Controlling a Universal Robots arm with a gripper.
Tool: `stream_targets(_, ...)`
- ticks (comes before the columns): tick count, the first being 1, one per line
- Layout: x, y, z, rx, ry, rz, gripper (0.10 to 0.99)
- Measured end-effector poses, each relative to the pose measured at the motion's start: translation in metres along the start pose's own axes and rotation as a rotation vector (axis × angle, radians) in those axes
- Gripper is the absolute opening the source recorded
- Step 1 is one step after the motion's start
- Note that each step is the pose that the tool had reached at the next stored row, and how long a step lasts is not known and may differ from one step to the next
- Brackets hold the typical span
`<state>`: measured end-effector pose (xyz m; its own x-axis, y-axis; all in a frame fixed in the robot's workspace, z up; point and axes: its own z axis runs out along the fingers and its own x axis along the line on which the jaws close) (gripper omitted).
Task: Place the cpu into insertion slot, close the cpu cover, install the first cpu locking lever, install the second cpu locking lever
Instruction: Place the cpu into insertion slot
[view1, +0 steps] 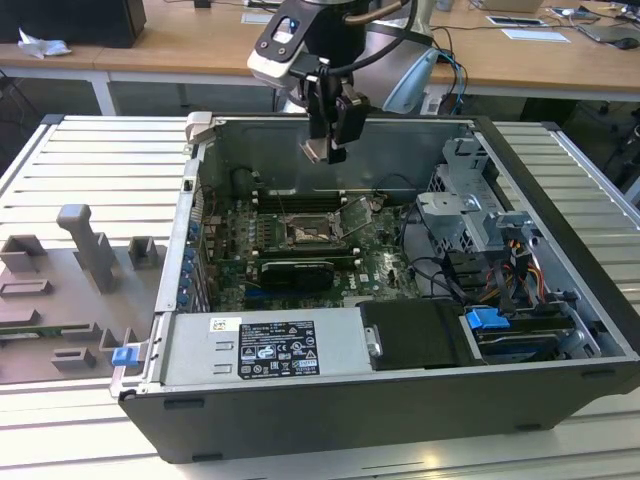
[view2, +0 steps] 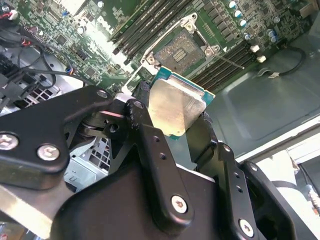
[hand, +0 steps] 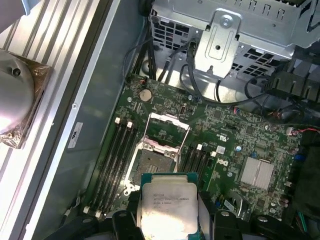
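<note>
My gripper (view1: 327, 148) hangs above the open computer case, shut on the cpu (view1: 317, 151), a pale silver square chip with a green edge. In both wrist views the cpu (view2: 174, 104) (hand: 167, 207) sits clamped between the black fingers (view2: 145, 131) (hand: 220, 220). Below it on the green board lies the insertion slot (view1: 303, 233) (hand: 150, 163) (view2: 182, 49), with its dark centre exposed. The cpu cover (view1: 356, 215) (hand: 167, 131) stands swung up from the slot's right side in the exterior view. The chip floats well clear of the slot, roughly at the height of the case rim.
Long black memory slots (hand: 113, 152) flank the socket on both sides. A silver drive cage (view1: 468, 215) with cables stands at the exterior view's right, and the power supply box (view1: 262, 345) lies at the front. A grey fixture tray (view1: 80, 270) rests outside the case.
</note>
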<state>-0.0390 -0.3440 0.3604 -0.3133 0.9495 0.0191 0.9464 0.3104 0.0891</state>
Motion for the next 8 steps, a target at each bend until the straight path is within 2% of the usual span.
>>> stream_targets(4,0.0001,-0.0013,0.0084,0.0,-0.002,0.022,0.537)
stream_targets(8,-0.0002,-0.0022,0.0183,-0.002,-0.0106,0.118,0.537)
